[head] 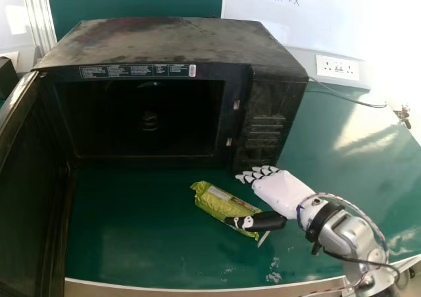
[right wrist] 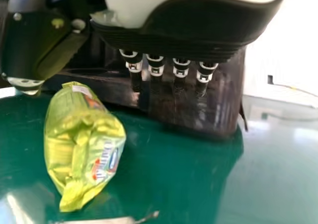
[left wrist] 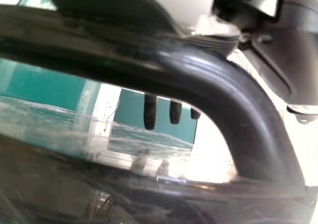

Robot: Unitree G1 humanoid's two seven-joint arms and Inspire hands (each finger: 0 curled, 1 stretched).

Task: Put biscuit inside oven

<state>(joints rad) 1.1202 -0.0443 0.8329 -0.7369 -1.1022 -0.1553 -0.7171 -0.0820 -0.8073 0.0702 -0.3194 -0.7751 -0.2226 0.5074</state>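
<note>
My right hand (head: pixel 283 190) is over the table in front of the oven's control side, fingers straight, its thumb across the near end of the green biscuit pack (head: pixel 212 202). The pack lies slantwise on the table before the black oven (head: pixel 263 129), whose door (head: pixel 26 172) stands open at the left. In the right wrist view the open right hand (right wrist: pixel 194 28) has the biscuit pack (right wrist: pixel 82 134) on its thumb side. Through the loop of a black handle (left wrist: pixel 208 70) in the left wrist view, straight fingers of my left hand (left wrist: pixel 150 112) show.
The oven's cavity (head: pixel 145 122) faces me. A cable (head: pixel 348 99) trails behind the oven at the right, below a wall socket (head: pixel 337 66). A small thin object (right wrist: pixel 109 220) lies near the pack.
</note>
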